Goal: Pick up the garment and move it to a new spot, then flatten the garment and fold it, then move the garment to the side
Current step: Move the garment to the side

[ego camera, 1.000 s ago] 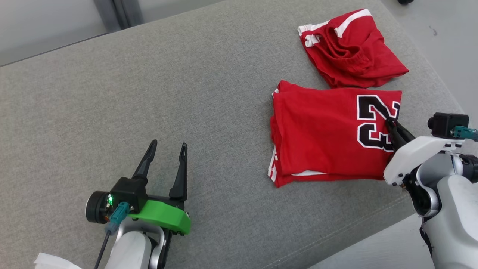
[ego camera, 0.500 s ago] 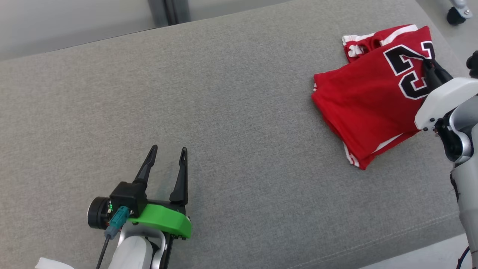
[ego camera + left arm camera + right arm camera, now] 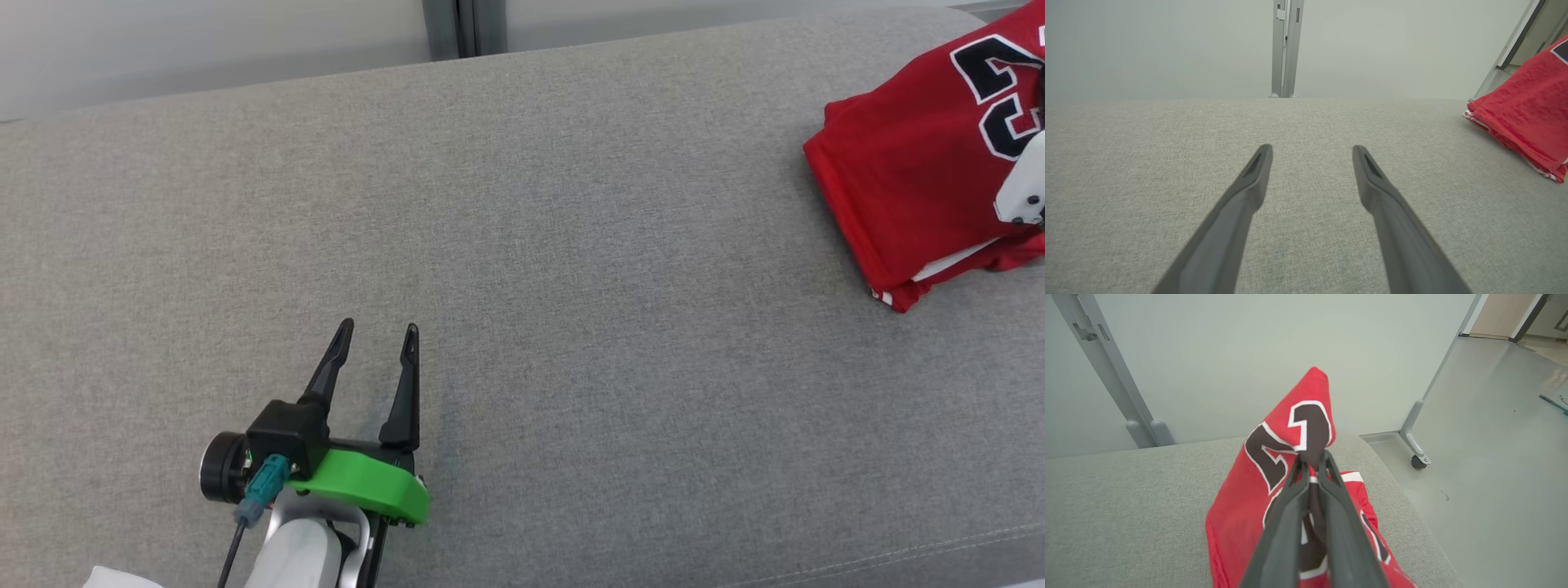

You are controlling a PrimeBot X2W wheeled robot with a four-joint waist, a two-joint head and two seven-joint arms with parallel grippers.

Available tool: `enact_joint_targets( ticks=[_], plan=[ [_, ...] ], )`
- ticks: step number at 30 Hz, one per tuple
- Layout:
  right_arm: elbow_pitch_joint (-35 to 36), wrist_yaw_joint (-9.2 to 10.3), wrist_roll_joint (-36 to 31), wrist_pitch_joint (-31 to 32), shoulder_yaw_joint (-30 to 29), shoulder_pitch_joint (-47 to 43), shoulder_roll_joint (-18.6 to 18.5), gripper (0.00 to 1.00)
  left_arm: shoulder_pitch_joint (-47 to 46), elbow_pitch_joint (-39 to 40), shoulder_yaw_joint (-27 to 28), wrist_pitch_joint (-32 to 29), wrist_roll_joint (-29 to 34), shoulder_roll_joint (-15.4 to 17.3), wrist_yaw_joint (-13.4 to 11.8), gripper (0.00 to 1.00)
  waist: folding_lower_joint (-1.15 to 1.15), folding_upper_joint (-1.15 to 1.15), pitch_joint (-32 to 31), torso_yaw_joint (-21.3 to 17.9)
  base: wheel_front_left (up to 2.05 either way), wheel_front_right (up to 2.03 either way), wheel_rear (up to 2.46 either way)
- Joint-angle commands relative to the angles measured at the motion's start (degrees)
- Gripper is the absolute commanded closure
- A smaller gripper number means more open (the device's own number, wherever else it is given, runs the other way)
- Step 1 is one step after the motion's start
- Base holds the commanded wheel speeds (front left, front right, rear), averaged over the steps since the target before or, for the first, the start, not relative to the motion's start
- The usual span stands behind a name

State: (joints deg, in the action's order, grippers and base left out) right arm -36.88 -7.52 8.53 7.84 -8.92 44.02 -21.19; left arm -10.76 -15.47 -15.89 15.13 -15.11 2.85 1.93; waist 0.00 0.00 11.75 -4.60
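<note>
Cloth: table (image 3: 522,245) covered in grey woven fabric, fine even grain, rounded right end, one seam along the near edge.
Garment: red jersey knit (image 3: 906,163), slightly fuzzy, folded into a thick flat stack; black numerals outlined in white; white trim at the lower fold.
Garment position: far right end of the table in the head view, well apart from the left gripper. Its numbered edge is pulled up into a peak (image 3: 1312,386); the rest slopes down, and the lower fold (image 3: 1531,110) appears to lie on the table.
Right gripper: (image 3: 1313,457) fingers narrow, pinched on the garment at a black numeral.
Left gripper: (image 3: 379,327) fingers (image 3: 1241,204) wide apart, holding nothing, low over bare table, lower left of the head view. Fingers long, dark, tapering, matte; green plastic mount behind them.
Count: two garments; two grippers, two fingers each; one caster (image 3: 1417,461); two posts (image 3: 1106,367).
Other cloth: red piece with a white band (image 3: 1361,490) under the lifted edge; it is a separate garment.
Surroundings: pale smooth wall; grey glossy floor (image 3: 1494,457).
</note>
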Motion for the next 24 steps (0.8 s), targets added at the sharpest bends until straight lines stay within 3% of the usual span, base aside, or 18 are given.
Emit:
enact_joint_targets(
  ticks=[1,12,13,14,15,16,19,24],
  plan=[
    [-0.9,0.06,-1.2,0.6,-0.6,1.2,-1.5,1.0,0.1,0.2,-0.1,0.0,-0.3,0.1,-0.3,0.0,0.0,0.0,0.7,0.7,0.0,0.0,0.0],
    [-7.2,0.06,-9.0,0.7,-5.2,3.3,-9.0,1.0,-2.0,0.2,-0.7,0.0,1.4,0.1,0.3,0.0,0.0,0.0,5.4,4.1,0.0,0.0,0.0],
    [-8.0,0.06,-9.9,0.0,-6.3,3.4,-9.5,0.91,-2.3,0.1,-0.7,0.0,1.6,0.1,0.4,0.0,0.0,0.0,5.8,4.5,0.0,0.0,0.0],
    [-8.8,0.06,-11.0,-0.4,-7.6,3.3,-9.8,0.61,-2.4,0.1,-0.6,0.0,1.7,0.1,0.4,0.0,0.0,0.0,6.1,4.8,0.0,0.0,0.0],
    [-9.3,0.06,-12.3,-1.5,-9.5,3.4,-10.0,0.07,-2.6,0.1,-0.6,0.0,1.8,0.1,0.5,0.0,0.0,0.0,6.4,5.2,0.0,0.0,0.0],
    [-9.6,0.06,-13.6,-2.4,-11.2,3.5,-9.9,0.0,-2.8,0.1,-0.6,0.0,1.8,0.1,0.5,0.0,0.0,0.0,6.6,5.4,0.0,0.0,0.0],
    [-10.3,0.06,-18.9,-5.7,-15.0,2.8,-8.8,0.0,-3.0,0.1,-0.4,0.0,1.9,0.1,0.5,0.0,0.0,0.0,6.9,5.9,0.0,0.0,0.0],
    [-11.7,0.06,-22.4,-9.7,-18.3,3.7,-6.3,0.0,-2.8,-0.1,0.1,0.0,1.7,0.1,0.2,0.0,0.0,0.0,6.5,5.8,0.0,0.0,0.0]
  ],
)
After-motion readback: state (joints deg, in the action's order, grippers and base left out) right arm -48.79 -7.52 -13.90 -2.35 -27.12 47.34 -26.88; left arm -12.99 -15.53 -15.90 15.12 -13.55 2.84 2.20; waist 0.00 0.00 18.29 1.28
